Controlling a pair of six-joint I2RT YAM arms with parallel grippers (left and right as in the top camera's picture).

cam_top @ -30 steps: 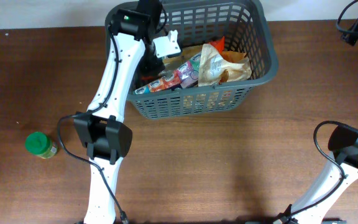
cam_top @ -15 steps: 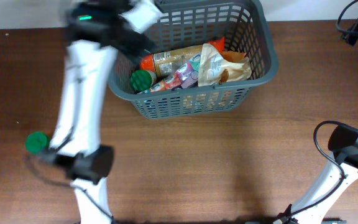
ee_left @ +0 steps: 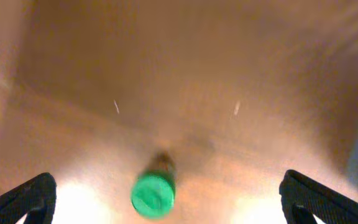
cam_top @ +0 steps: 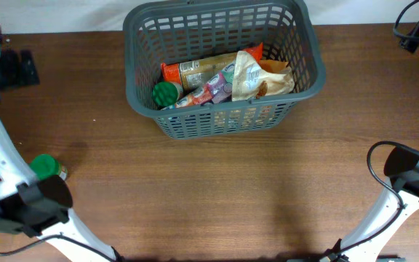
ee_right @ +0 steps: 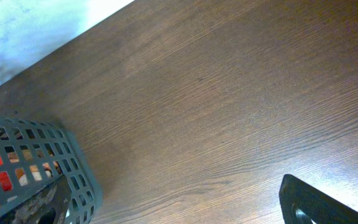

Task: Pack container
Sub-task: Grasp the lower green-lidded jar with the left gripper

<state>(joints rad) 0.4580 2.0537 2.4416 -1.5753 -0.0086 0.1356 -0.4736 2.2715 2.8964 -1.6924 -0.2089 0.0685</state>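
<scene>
The dark grey slotted container (cam_top: 308, 51) stands at the table's back centre. It holds an orange packet (cam_top: 195, 70), other snack packs (cam_top: 249, 76) and a green-lidded jar (cam_top: 166, 93). A second green-lidded jar (cam_top: 44, 167) stands on the table at the left and shows blurred in the left wrist view (ee_left: 153, 194). My left gripper (cam_top: 17, 69) is at the far left edge, high above that jar, open and empty (ee_left: 180, 213). My right gripper (cam_top: 418, 35) is at the back right, open and empty (ee_right: 179, 214), with the container's corner (ee_right: 73, 163) to its left.
The left arm's elbow is next to the jar on the table. The right arm's elbow and cable (cam_top: 406, 175) are at the right edge. A pale wall runs behind the table's back edge (ee_right: 23, 31).
My left arm has swung from inside the container to the far left of the table. A green-lidded jar it left behind now lies in the container. The right arm has not moved.
</scene>
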